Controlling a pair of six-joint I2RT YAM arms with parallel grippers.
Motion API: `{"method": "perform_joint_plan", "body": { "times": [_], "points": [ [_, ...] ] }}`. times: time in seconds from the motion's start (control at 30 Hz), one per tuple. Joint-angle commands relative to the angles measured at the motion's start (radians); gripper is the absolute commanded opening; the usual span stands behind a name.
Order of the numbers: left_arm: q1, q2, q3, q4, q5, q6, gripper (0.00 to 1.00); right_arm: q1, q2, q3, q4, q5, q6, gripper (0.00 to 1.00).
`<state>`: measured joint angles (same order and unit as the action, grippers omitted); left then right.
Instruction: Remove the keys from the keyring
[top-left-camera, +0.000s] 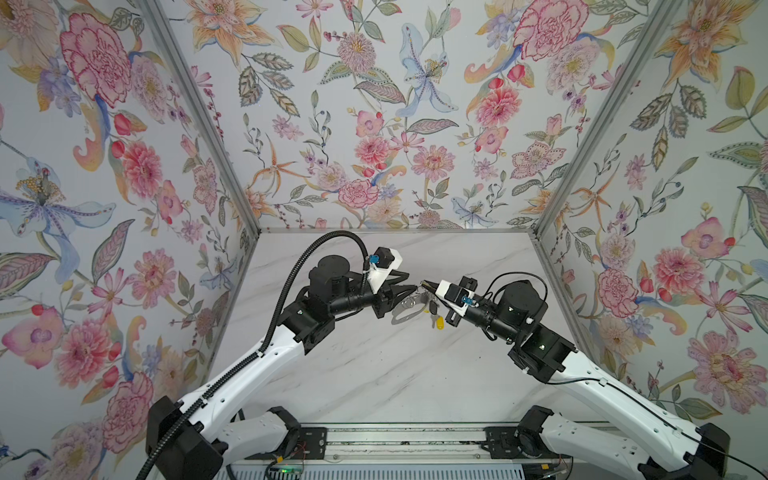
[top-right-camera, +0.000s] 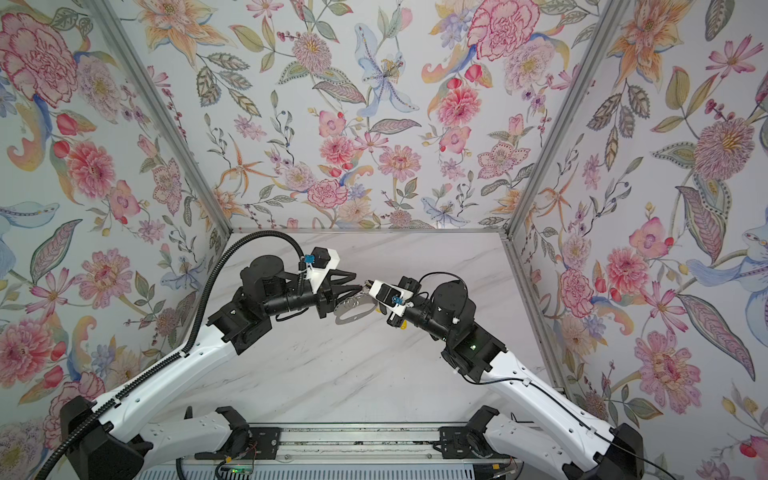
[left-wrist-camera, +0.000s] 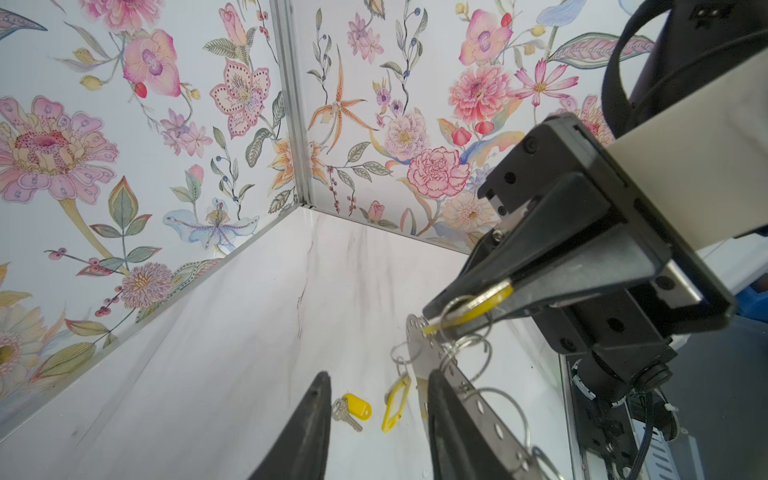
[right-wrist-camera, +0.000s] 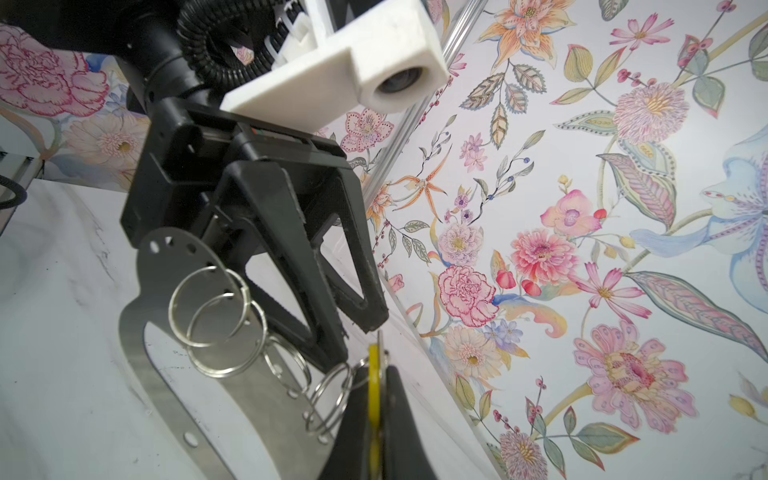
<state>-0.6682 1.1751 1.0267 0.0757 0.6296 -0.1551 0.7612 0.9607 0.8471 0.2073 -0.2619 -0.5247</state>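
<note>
Marble-look worktop (top-left-camera: 374, 374), floral walls (top-left-camera: 374, 104). Left claw (left-wrist-camera: 379, 377) partly open, keyring (right-wrist-camera: 253, 399) against one finger (left-wrist-camera: 451, 424); right claw (left-wrist-camera: 432, 322) clamped on yellow tag (left-wrist-camera: 482, 303); loose key (left-wrist-camera: 351, 409) below.

The left arm (top-left-camera: 249, 365) comes in from 7 o'clock and the right arm (top-left-camera: 602, 382) from 5, meeting tip to tip just past the middle of the surface (top-left-camera: 374, 374). The keyring (top-right-camera: 353, 312) with its dangling rings (right-wrist-camera: 208, 307) hangs across that spot, the right jaws closed on a yellow tag (left-wrist-camera: 482, 303) and the left jaws apart beside it. A loose key (left-wrist-camera: 351, 409) lies beneath. Bare surface lies open at 6 o'clock and at 12, up to the flowered walls (top-left-camera: 374, 124).
</note>
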Motion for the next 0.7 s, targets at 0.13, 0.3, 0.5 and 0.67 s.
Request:
{"method": "perform_joint_plan", "body": {
  "times": [0.13, 0.3, 0.5, 0.67],
  "points": [
    [-0.039, 0.013, -0.014, 0.069, 0.056, -0.023, 0.27, -0.016, -0.012, -0.01, 0.084, -0.045, 0.046, 0.0],
    [-0.052, -0.002, -0.022, 0.09, 0.074, -0.024, 0.25, -0.023, -0.007, -0.008, 0.087, -0.048, 0.049, 0.0],
    [-0.061, -0.017, -0.048, 0.11, 0.087, -0.039, 0.23, -0.027, -0.01, -0.01, 0.083, -0.04, 0.045, 0.0],
    [-0.063, -0.037, -0.064, 0.134, 0.105, -0.055, 0.19, -0.029, -0.012, -0.01, 0.076, -0.035, 0.038, 0.0]
  ]
}}
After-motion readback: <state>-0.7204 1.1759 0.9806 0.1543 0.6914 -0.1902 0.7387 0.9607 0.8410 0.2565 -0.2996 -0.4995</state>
